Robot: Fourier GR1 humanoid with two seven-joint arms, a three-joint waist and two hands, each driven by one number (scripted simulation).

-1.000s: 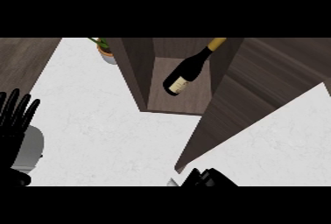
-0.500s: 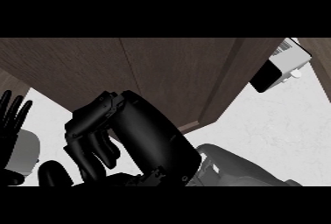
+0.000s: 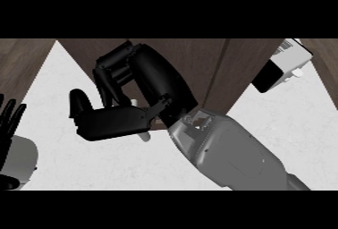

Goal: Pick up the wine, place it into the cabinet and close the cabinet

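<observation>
The right hand (image 3: 135,85) fills the middle of the frame, its black back turned up toward the view. Its grey forearm (image 3: 231,152) runs in from the lower right. The fingers (image 3: 109,82) appear bent at the knuckles and curled downward, and the thumb (image 3: 80,103) juts out to the left below them. A pale bar shows between thumb and fingers. The hand lies over the lower left part of the cabinet (image 3: 204,58), though the angle does not show whether it touches the wood.

The cabinet is a dark brown wooden mass across the top centre of the frame, narrowing toward the middle. A thin seam (image 3: 221,71) runs down its face just right of the hand. Whether that face is a shut door cannot be told from here.

The wine is nowhere in sight. It may be behind the wood or the hand, so its place cannot be given.

The white counter (image 3: 99,170) spreads across the lower left and shows again at the right, beside the forearm. At the upper right of the frame a white-and-black appliance (image 3: 284,67) sits beside the cabinet.

The left hand (image 3: 9,118) rests at the left edge of the frame, fingers straight and pointing up, holding nothing.
</observation>
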